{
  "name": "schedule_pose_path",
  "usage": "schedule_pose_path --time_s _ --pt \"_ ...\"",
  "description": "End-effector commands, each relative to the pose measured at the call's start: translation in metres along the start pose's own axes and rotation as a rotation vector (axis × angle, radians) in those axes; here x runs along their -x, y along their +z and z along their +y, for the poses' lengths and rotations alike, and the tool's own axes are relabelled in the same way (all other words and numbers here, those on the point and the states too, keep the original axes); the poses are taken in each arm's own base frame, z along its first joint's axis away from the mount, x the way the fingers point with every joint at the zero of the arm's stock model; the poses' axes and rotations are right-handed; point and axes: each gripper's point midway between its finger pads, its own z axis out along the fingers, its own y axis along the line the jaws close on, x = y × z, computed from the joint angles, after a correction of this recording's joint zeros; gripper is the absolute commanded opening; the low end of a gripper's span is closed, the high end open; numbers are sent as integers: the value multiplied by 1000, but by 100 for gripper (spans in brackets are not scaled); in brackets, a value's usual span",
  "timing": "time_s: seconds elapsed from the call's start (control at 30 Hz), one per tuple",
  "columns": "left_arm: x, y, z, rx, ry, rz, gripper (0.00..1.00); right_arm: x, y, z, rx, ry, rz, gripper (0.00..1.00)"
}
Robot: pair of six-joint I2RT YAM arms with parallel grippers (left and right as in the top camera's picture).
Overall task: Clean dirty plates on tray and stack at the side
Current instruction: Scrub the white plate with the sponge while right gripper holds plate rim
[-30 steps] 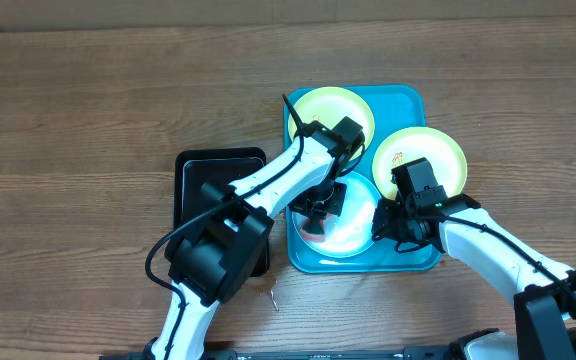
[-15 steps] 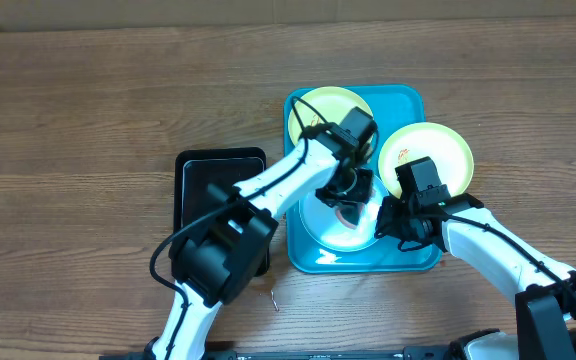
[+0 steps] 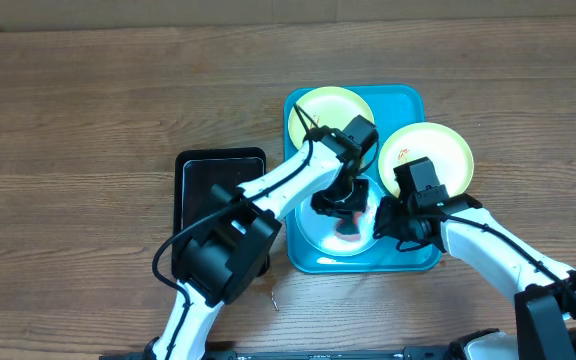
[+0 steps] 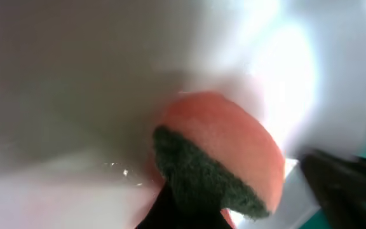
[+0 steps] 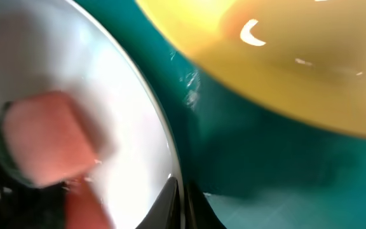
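A brown wooden desk (image 3: 88,100) fills the overhead view. A small black tray (image 3: 193,170) sits left of the middle. The big turquoise tray (image 3: 405,103) sits just to its right.

Three plates are on the turquoise tray. One yellow-green plate (image 3: 333,105) lies at the top. The other yellow-green plate (image 3: 438,150) hangs over the right rim and has a small red smear near its left edge. The mint plate (image 3: 318,237) lies at the bottom of the tray.

The left fingers (image 4: 176,213) are squeezed tight on a sponge (image 4: 221,159) that is pink on one side and green on the other. The sponge presses on the inside of the mint plate. The right fingers (image 5: 186,207) are closed narrow. They seem to pinch the mint plate's right rim so it cannot slide.

The step looks like scrubbing the mint plate. To do it well, the sponge should go round in small circles over every dirty spot. The push should be soft, so the plate does not tip or slip. The right fingers should grip the rim firmly. No plate is stacked at the side yet, so most of the job is left.
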Motion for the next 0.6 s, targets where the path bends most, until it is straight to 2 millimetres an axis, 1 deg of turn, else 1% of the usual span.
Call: schedule_pose_path --time_s 0.0,0.1,0.17,0.27,0.33,0.43,0.47,0.5,0.53,0.57 --pt "22 -11 60 245 -92 -87 4 -2 2 -9 -39 -16 1 4" --pt "29 -30 86 402 -95 -135 4 -2 2 -9 -39 -15 1 4" --pt "30 -42 98 495 -89 -160 4 -2 2 -9 -39 -15 1 4" --pt "30 -50 100 523 -82 -161 4 -2 2 -9 -39 -16 1 4" --pt "29 -51 93 486 -84 -146 4 -2 2 -9 -39 -15 1 4" --pt "25 -55 65 341 -52 -110 4 -2 2 -9 -39 -15 2 4" --pt "24 -61 54 282 -36 -108 4 -2 2 -9 -39 -15 2 4" --pt "23 -67 47 245 -26 -110 4 -2 2 -9 -39 -15 2 4" --pt "22 -84 38 183 -13 -133 5 -3 2 -9 -39 -15 2 4" --pt "21 -99 35 157 -10 -159 4 -3 2 -9 -41 -15 4 4"
